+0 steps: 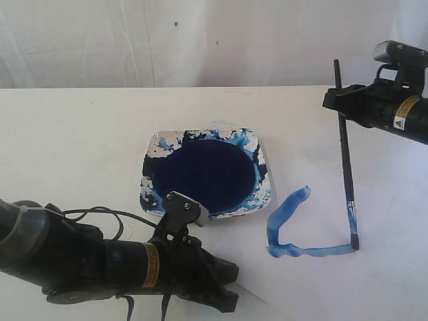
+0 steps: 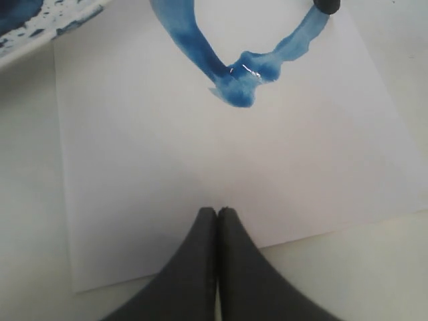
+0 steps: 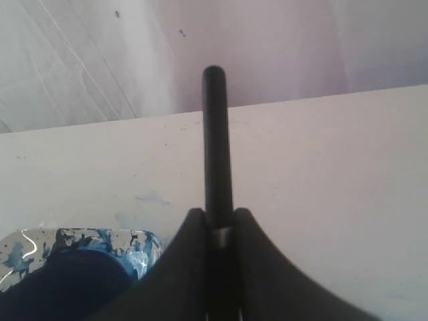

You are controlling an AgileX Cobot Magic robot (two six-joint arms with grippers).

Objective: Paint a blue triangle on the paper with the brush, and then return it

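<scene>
The brush (image 1: 346, 167) stands almost upright, and its blue-stained tip rests on the paper (image 1: 321, 284) at the right end of a painted line. My right gripper (image 1: 341, 100) is shut on the upper part of the black handle (image 3: 216, 134). The blue triangle (image 1: 287, 231) shows as two joined wet strokes, one slanting down to the left and one running along the bottom to the brush tip (image 2: 326, 5). The strokes meet in a glossy corner (image 2: 241, 83). My left gripper (image 2: 217, 211) is shut and holds nothing. It hovers over the paper's (image 2: 200, 154) near edge, low in the exterior view (image 1: 224, 287).
A square white dish (image 1: 264, 157), splashed with blue, holds a dark navy round pool of paint (image 1: 204, 174) just left of the strokes. Its corner (image 3: 144, 241) shows beside the right fingers. Behind the white table hangs a white backdrop (image 1: 200, 40).
</scene>
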